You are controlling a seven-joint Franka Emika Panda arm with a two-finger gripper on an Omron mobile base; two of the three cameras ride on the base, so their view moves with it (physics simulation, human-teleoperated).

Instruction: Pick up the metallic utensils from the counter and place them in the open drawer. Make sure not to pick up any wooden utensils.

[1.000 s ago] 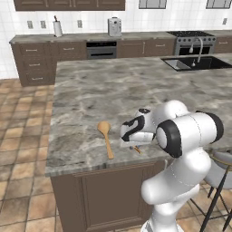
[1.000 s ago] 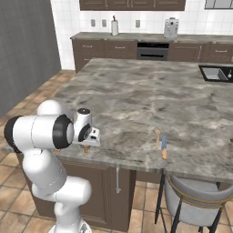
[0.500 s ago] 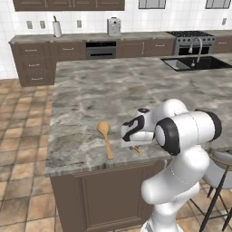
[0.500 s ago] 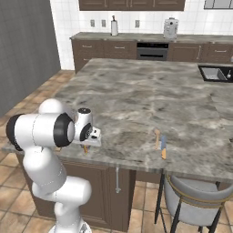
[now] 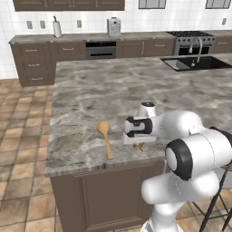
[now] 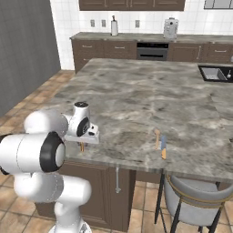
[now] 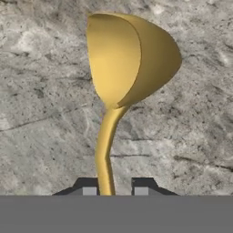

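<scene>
Low centre of hand view: two-finger gripper [image 7: 114, 191] narrowing around slim shiny golden spoon [image 7: 125, 68] handle, apparently pinching | spoon just lifted off grey-brown marbled counter [image 5: 90, 95], right of tan wooden spoon [image 5: 106, 136] | narrower than a second ago: lift looks begun

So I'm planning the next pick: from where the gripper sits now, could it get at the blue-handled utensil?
Probably, after a sideways move. The gripper straddles the golden spoon, while the blue-handled utensil lies further along the counter edge, with bare stone between them.
</scene>
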